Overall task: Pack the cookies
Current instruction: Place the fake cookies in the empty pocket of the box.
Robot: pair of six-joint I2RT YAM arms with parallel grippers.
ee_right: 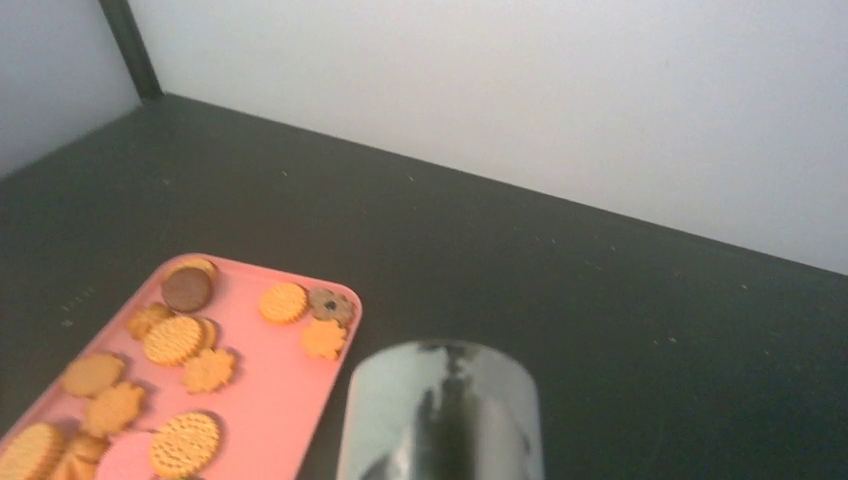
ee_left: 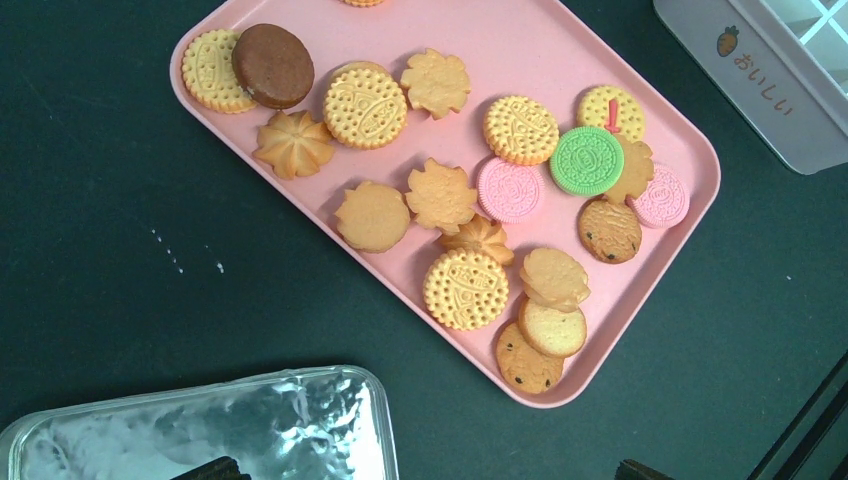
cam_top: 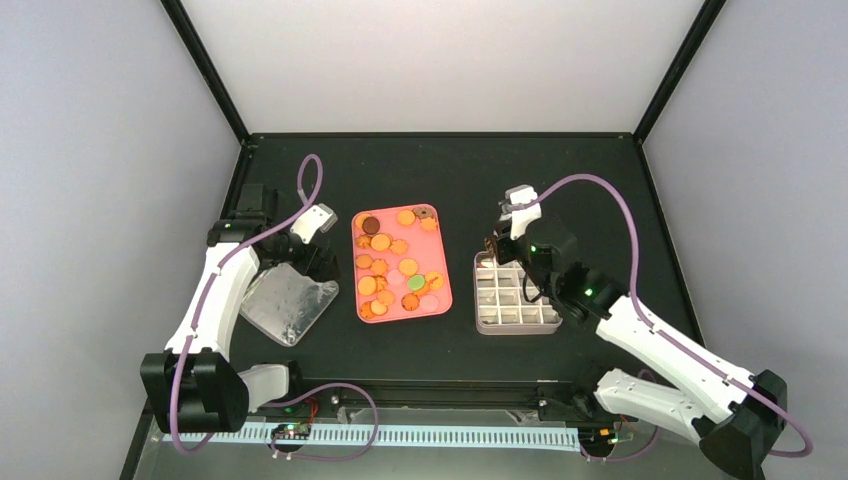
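Observation:
Several cookies [cam_top: 400, 265] lie on a pink tray [cam_top: 440, 305] in the middle of the table. They also show in the left wrist view [ee_left: 465, 290] and the right wrist view [ee_right: 175, 340]. My left gripper [cam_top: 318, 262] is open and empty, left of the tray over a clear plastic lid [ee_left: 200, 430]. My right gripper [cam_top: 505, 240] holds a small, shiny brownish thing [ee_right: 440, 420] above the far left corner of a white compartment box [cam_top: 515, 300]. Its fingers are hidden in the wrist view. The thing [cam_top: 490, 245] sits at the gripper's fingertips; I cannot tell what it is.
The clear lid [cam_top: 290, 305] lies flat left of the tray. The compartment box stands right of the tray, and its corner shows in the left wrist view [ee_left: 760, 80]. Black frame posts run along the back corners.

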